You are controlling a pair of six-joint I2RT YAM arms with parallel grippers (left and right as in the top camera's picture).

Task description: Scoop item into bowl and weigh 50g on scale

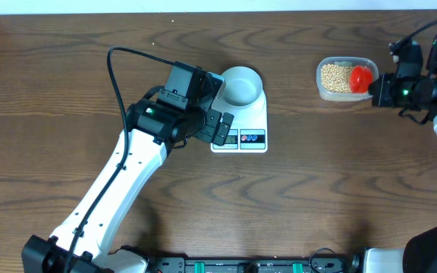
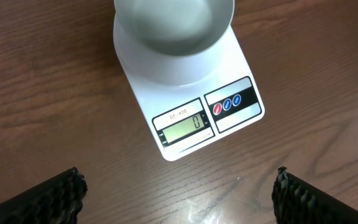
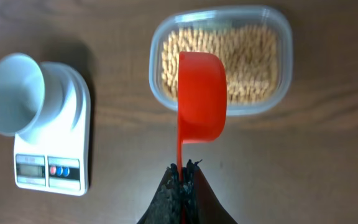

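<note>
Overhead | counter [image 1: 44, 68] | scale [image 1: 253, 121] central toward far edge, reads 0 | tub [image 3: 284, 68] far-right | bowl [image 1: 241, 85] on scale, empty | left gripper [image 2: 179, 193] wide apart, empty | right gripper [image 3: 183, 180] clamped on red scoop [image 3: 201, 93] handle; axis parallel to far edge, cup leftward over tub | beans [image 3: 253, 62] in tub | advise: dip shallow, lift level

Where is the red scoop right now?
In the overhead view the red scoop is at the table's right side, held by the right gripper over the clear tub of beans.
</note>
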